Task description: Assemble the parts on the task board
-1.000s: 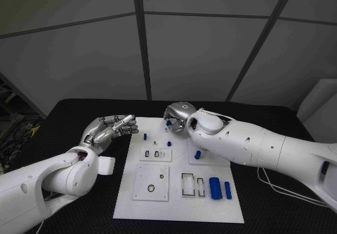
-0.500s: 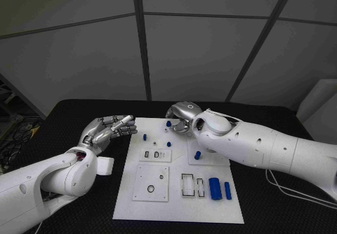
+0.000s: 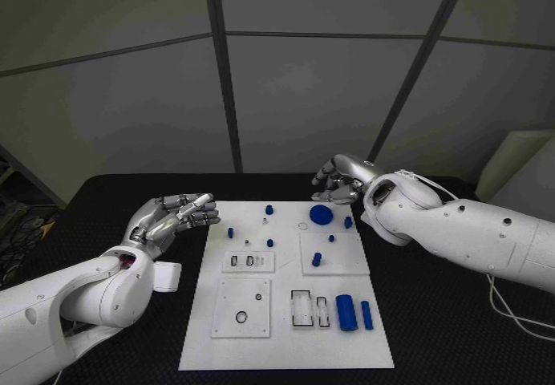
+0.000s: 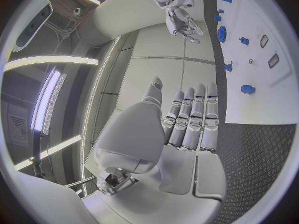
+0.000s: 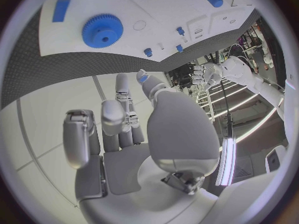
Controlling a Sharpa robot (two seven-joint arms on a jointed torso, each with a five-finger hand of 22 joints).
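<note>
Blue gear (image 3: 321,212) lies flat just beside the empty, loosely spread right robot hand (image 3: 337,181).

The head view looks down from above onto the worktop (image 3: 104,192) and the whole task board (image 3: 289,297). Each wrist view sits close behind its own hand, facing across the board. All three share the board's far end, where a blue gear (image 3: 321,212) lies, possibly loose.

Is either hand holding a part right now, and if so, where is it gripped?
Nothing is held. The right hand hangs with fingers apart beyond the blue gear; the left hand, fingers nearly straight, is empty beside the task board.
</note>
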